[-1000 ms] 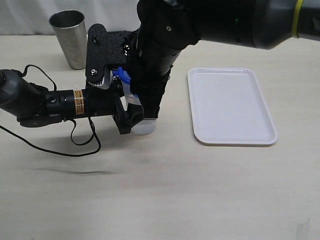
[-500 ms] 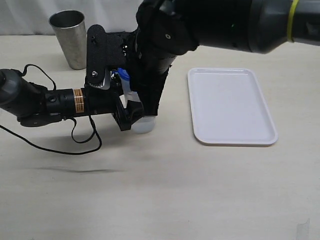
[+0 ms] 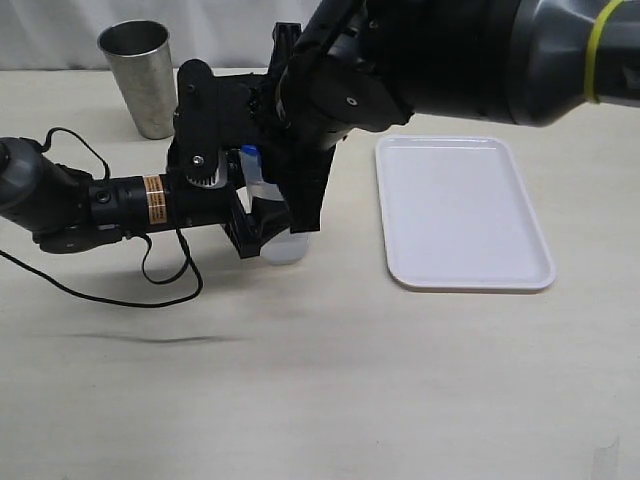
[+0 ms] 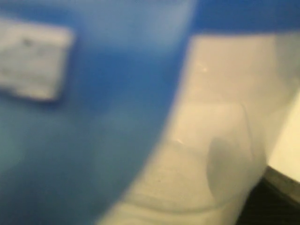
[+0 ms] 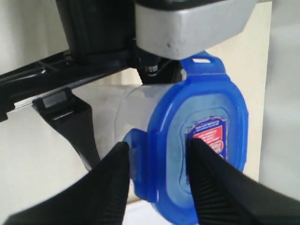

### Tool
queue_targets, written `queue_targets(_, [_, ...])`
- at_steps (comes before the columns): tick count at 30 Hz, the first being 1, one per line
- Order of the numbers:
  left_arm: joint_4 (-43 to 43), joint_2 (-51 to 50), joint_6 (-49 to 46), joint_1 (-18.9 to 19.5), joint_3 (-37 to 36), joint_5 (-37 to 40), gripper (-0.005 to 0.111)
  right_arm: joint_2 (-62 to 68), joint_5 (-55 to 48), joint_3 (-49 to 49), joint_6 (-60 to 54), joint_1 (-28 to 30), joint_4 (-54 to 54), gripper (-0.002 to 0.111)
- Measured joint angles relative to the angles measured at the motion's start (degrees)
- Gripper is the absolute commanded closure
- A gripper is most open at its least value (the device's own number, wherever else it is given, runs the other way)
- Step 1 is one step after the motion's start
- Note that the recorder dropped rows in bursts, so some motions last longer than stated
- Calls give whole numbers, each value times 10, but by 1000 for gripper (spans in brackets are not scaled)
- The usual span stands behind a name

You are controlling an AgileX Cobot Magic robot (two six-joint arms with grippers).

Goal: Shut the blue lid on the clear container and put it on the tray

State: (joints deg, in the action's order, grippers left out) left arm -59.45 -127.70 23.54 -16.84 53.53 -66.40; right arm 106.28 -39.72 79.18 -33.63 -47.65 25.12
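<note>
Right wrist view — blue lid on clear container, edge between right jaws, grip unclear — left jaws tight on container.

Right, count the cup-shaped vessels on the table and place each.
2. The grey steel cup stands far left at the back. The clear container sits mid-table, left of the white tray. Others may be hidden.

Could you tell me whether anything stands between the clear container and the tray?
Nothing visible does: only bare table lies between the clear container and the tray. The steel cup stands off on the container's other side, clear of that path.
</note>
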Motion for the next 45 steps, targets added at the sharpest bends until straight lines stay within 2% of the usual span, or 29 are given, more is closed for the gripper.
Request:
queue_targets(3, [-4,0,-16,0,0,-1,107,-7,-6,-2,-5,1,-7,72])
queue_targets(11, [-22,0,-43,0,-2,-8,107,-47,-9,-18,-5,4,-76,58])
queue_targets(17, [-39,0,-43,-6,-3,-16,107,-81,-25,-30,10,7,-129,57])
queue_targets(26, [-42,0,-41,-6,-3,-16,107,-113,-7,-21,59,7,-137,58])
queue_targets(30, [-42,0,-41,-6,-3,-16,107,-117,7,-2,114,9,-144,58])
queue_targets(34, [-42,0,-41,-6,-3,-16,107,-135,26,20,315,38,-126,60])
queue_targets(36, [-42,0,-41,-6,-3,-16,107,-151,22,21,408,64,-122,66])
queue_targets(38, [-42,0,-41,-6,-3,-16,107,-164,-1,16,452,92,-129,72])
queue_targets(40, [-42,0,-40,-6,-3,-16,107,-167,-37,8,461,115,-155,69])
queue_targets(42, [-42,0,-40,-6,-3,-16,107,-167,-75,-5,447,138,-199,61])
queue_targets(45, [-42,0,-39,-6,-3,-16,107,-155,-91,-27,361,183,-371,60])
